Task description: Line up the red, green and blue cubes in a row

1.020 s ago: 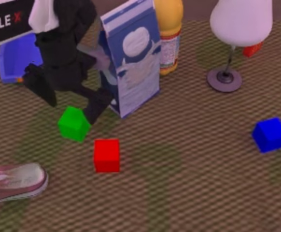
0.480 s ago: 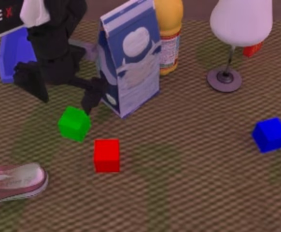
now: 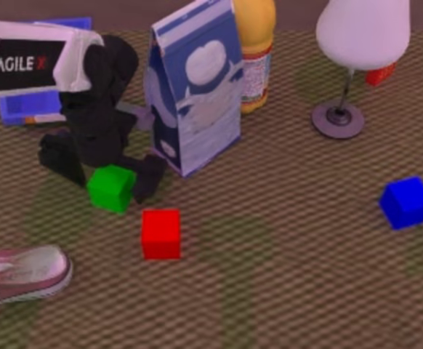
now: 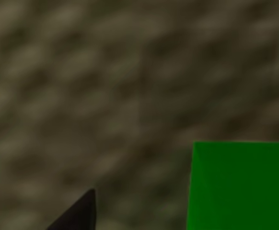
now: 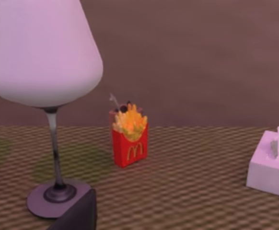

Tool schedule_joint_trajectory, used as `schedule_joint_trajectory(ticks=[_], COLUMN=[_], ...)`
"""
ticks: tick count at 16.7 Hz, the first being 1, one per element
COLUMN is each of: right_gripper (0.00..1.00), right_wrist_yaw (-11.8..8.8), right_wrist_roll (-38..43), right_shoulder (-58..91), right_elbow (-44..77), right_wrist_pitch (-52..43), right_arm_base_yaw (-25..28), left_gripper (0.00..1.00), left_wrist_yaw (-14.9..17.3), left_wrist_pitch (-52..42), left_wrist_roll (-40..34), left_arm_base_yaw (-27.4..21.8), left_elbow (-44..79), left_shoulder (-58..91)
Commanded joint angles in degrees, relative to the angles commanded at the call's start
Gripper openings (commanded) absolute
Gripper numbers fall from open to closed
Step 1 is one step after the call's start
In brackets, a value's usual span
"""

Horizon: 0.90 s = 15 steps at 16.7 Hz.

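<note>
The green cube (image 3: 111, 187) sits left of centre on the woven mat, and fills the corner of the left wrist view (image 4: 240, 187). My left gripper (image 3: 107, 171) is down over it and open, one finger (image 3: 61, 155) on its left and the other (image 3: 148, 177) on its right, neither pressing it. One dark fingertip (image 4: 83, 211) shows beside the cube. The red cube (image 3: 160, 233) lies just in front and to the right. The blue cube (image 3: 407, 201) is far right. My right arm is outside the top view; one fingertip (image 5: 79, 213) shows, set wide.
A blue-and-white carton (image 3: 197, 94) stands right behind the left gripper, an orange bottle (image 3: 254, 51) beside it. A white stemmed glass (image 3: 349, 65), a fries box (image 5: 129, 139) and a tissue box (image 5: 273, 165) are at the right. A blue bin (image 3: 22, 110) and a pink shoe (image 3: 22, 273) lie at the left.
My left arm has swung round and come down, so its fingers now stand on either side of the green cube instead of behind it. No cube has moved.
</note>
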Motion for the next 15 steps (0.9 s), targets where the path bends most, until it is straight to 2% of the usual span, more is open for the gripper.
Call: schedule_joint_trajectory(ticks=[5,15], right_gripper=[1.0,1.0], right_wrist_yaw=[0.0,0.0], right_wrist_roll=[0.0,0.0], right_shoulder=[0.0,0.0], right_elbow=[0.0,0.0], right_wrist_pitch=[0.0,0.0], right_arm_base_yaw=[0.0,0.0], left_gripper=[1.0,0.25], left_wrist_yaw=[0.0,0.0], left_wrist_pitch=[1.6,1.6], left_wrist_roll=[0.0,0.0], left_arm_base_yaw=[0.0,0.0], left_elbow=[-1.1,-1.1], left_shoulder=[0.8,0.8])
